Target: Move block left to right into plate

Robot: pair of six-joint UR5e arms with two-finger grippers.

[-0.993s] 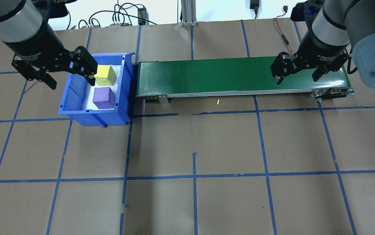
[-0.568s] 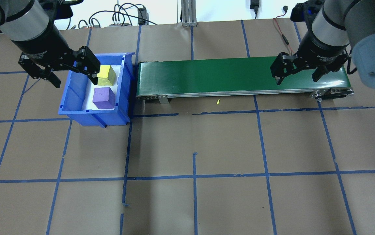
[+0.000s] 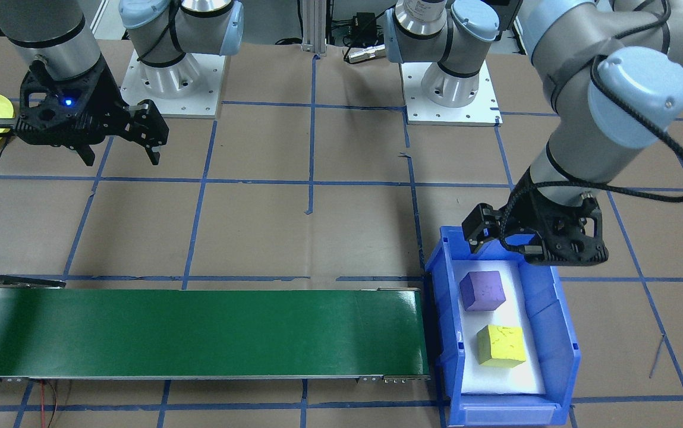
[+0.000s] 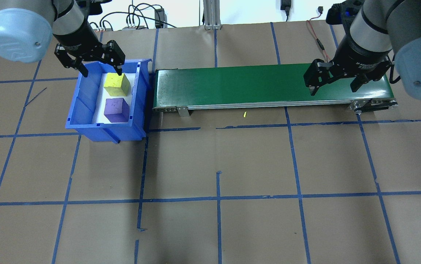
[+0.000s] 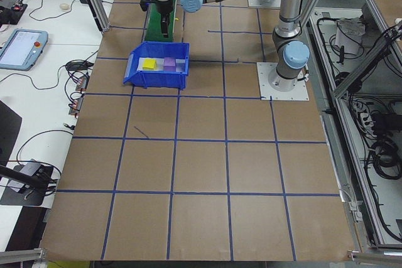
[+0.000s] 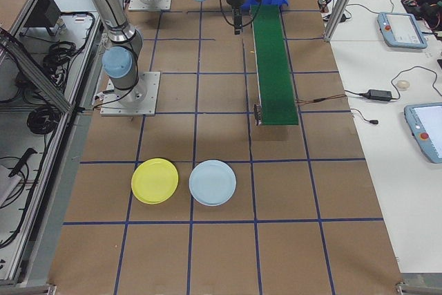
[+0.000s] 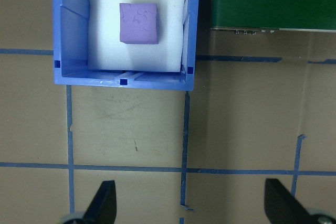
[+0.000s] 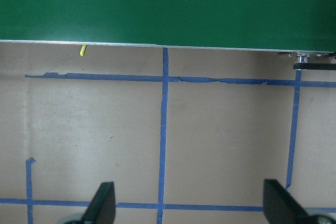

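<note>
Now the left tool (image 4: 98, 65), spread wide and empty, has swung from beside the bin (image 4: 85, 110) to high above its near side, nearer the purple block, so the pick looks imminent.

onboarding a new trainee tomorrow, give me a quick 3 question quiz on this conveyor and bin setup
1. True or false: the purple block and the yellow block both lie in the blue bin.
2. Multiple choice: what lies on the green conveyor belt? A) the purple block B) the yellow block C) no block
3. Fill in: in the exterior right view, two plates lie on the table, a yellow plate and a ____ one.

Key
1. True. They sit on the bin's white liner, apart from each other.
2. C. The left gripper and the right gripper are both open and hold nothing.
3. Light blue.
</note>
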